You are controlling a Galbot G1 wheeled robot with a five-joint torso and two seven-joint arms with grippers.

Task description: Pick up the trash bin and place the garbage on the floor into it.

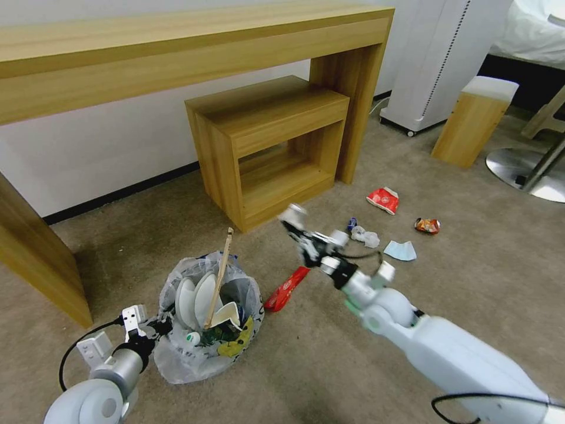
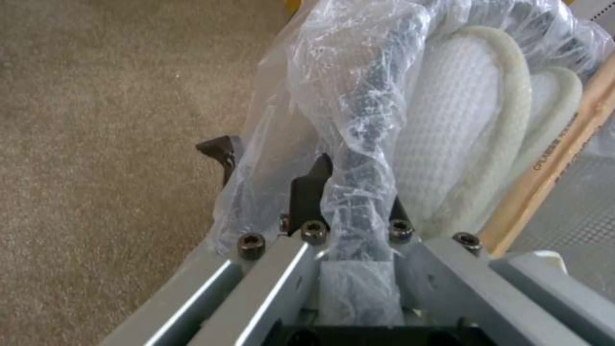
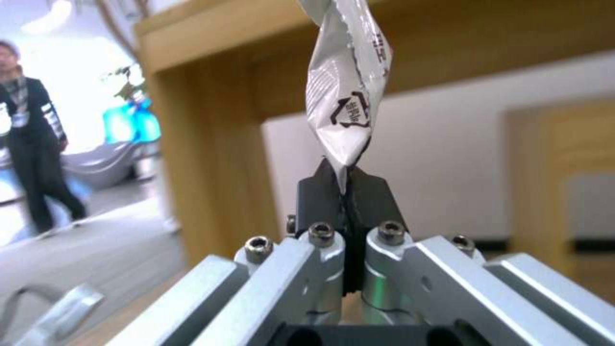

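Right wrist view: right end effector (image 3: 347,185) pinches silver wrapper (image 3: 346,96).

Blurred in the head view: right gripper (image 1: 292,215); wrapper (image 3: 346,86) cut off at the right wrist view's edge.

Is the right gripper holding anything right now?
Yes, the right gripper is shut on the corner of a silver wrapper, which sticks up from between its closed fingers in the right wrist view.
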